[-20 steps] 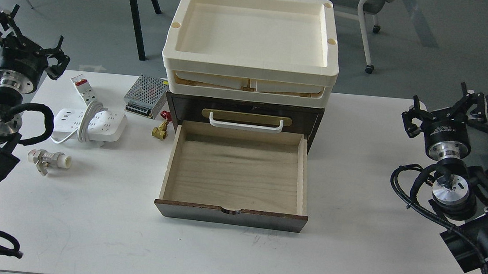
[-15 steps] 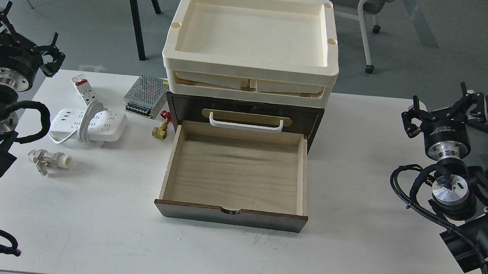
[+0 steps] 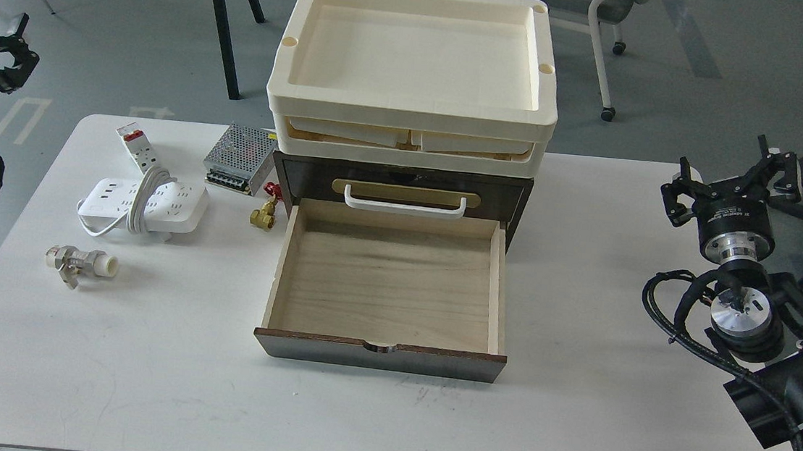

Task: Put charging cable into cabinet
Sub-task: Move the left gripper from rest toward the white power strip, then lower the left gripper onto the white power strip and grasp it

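The charging cable, a flat white power strip with its cord wound around the middle, lies on the white table (image 3: 141,377) left of the cabinet. The cabinet (image 3: 304,177) is dark brown, with a gold plate, a white handle (image 3: 403,202) and cream trays (image 3: 411,114) stacked on top. Its pale wood drawer (image 3: 389,282) is pulled out and empty. My left gripper (image 3: 12,61) is at the far left edge, off the table and partly cut off. My right gripper (image 3: 733,178) is open and empty, beyond the table's right end.
A small white block with a red switch (image 3: 136,143) and a perforated metal box (image 3: 240,157) lie behind the strip. A brass valve (image 3: 263,215) sits by the cabinet's left side. A white and metal valve (image 3: 78,264) lies in front of the strip.
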Robot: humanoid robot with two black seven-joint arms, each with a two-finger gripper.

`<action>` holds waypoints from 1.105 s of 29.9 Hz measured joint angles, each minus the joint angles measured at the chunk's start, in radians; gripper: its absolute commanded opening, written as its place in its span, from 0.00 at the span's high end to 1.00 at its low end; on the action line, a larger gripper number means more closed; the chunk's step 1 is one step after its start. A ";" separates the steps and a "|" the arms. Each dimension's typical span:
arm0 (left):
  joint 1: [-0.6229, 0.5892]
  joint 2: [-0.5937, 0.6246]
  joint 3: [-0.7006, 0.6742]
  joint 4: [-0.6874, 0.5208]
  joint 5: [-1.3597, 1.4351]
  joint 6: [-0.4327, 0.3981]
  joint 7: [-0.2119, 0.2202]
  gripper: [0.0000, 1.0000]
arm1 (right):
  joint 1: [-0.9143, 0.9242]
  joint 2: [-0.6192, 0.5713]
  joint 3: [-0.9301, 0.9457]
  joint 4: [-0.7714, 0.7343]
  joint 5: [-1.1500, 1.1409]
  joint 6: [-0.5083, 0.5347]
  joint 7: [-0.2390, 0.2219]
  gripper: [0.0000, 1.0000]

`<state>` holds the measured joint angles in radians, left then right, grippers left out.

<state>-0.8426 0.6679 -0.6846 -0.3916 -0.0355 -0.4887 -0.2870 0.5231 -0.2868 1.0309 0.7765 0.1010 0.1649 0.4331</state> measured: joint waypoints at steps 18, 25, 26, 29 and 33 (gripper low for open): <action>-0.046 0.323 0.063 -0.665 1.022 0.000 -0.020 0.04 | -0.002 0.000 -0.002 0.006 -0.003 0.001 -0.001 0.00; 0.004 0.310 0.139 -0.666 1.467 0.166 -0.053 0.11 | -0.003 0.000 -0.002 0.007 -0.003 0.001 -0.001 0.00; 0.011 0.309 0.163 -0.662 1.505 0.205 -0.054 0.11 | -0.003 0.000 -0.004 0.007 -0.003 0.001 -0.001 0.00; 0.028 0.302 0.266 -0.643 1.587 0.326 -0.053 0.11 | -0.003 0.000 -0.015 0.006 -0.003 0.000 0.000 0.00; 0.032 0.248 0.388 -0.579 1.612 0.416 -0.042 0.11 | -0.002 0.003 -0.020 0.006 -0.003 -0.001 0.001 0.00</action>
<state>-0.8109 0.9161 -0.2967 -0.9710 1.5768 -0.0729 -0.3288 0.5215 -0.2842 1.0111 0.7823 0.0981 0.1643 0.4338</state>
